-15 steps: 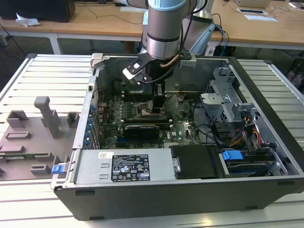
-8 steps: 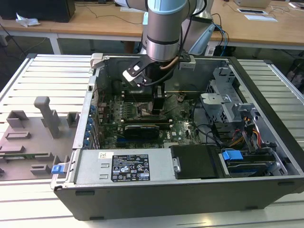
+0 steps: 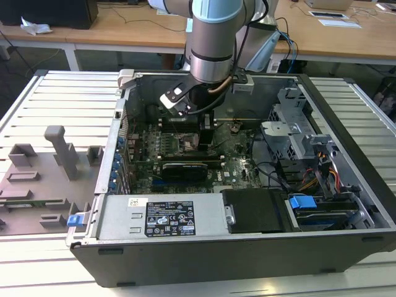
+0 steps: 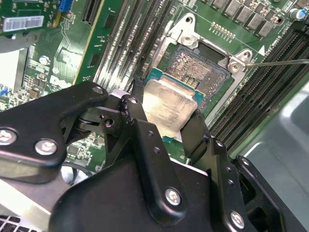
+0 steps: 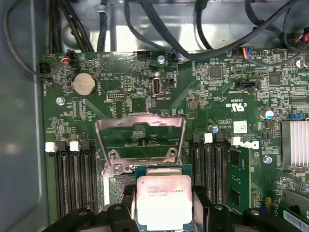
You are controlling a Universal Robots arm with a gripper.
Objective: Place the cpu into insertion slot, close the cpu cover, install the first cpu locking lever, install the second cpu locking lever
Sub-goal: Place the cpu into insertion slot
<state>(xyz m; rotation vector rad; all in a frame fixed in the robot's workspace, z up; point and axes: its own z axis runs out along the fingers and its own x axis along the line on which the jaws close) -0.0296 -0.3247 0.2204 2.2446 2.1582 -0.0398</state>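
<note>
Holding the cpu (image 4: 170, 106) by its edges, my gripper (image 4: 166, 116) is clamped on it, jaws just chip-wide apart. It sits flat, overlapping the near rim of the insertion slot (image 4: 202, 66), whose bare contacts lie straight ahead of my jaws. The cpu cover (image 5: 140, 121) stands swung open beyond.

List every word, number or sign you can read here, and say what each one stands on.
Only one word reads surely enough to quote.
Power supply label: dense print, too small.
cpu lid, held in the gripper: faint etched lines, unreadable.
White sticker on the motherboard: too small.
Barcode sticker: bars plain, characters too small.
Silk-screen marks on the motherboard: "DELL"; the rest not reliably legible.
</note>
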